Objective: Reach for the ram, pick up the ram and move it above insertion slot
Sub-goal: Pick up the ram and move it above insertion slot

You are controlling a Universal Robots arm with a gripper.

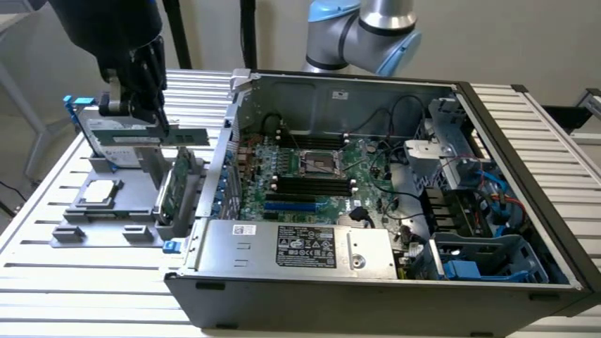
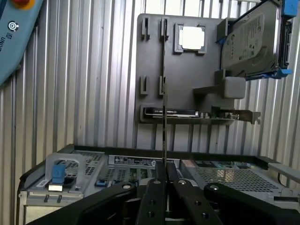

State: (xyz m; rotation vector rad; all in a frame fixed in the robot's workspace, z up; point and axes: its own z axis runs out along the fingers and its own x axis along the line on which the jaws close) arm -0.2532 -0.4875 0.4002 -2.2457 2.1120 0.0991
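Ram (image 1: 174, 133) is held in the air, edge-on in the wrist view (image 2: 164, 93), a thin dark stick running up from between the tool's fingers. Tool (image 2: 165, 176) is closed on ram's middle, pads pinching it from both sides. In the exterior view the tool (image 1: 141, 105) hangs above the grey holder tray (image 1: 70, 218) at the exterior view's left, w/ ram sticking out level toward the PC case (image 1: 376, 282); it's clear of the tray, not yet over the motherboard (image 1: 310, 179).

Tray sits on the slatted table (image 1: 94, 282), just beside the case. On it: square silver CPU (image 1: 98, 193), also seen in wrist view (image 2: 192, 37); a hard drive (image 2: 251, 40) in a blue-edged carrier, standing tilted; an expansion card (image 1: 179, 183) w/ metal bracket, upright in its slot at the tray's edge nearest the case.

Case lies open on its side, board facing up. Black RAM slots (image 1: 310, 185) sit mid-board below the CPU socket (image 1: 317, 162). PSU (image 1: 295, 246) w/ label is at the case's front edge. Arm's blue-and-silver joint (image 1: 376, 32) shows behind the case.
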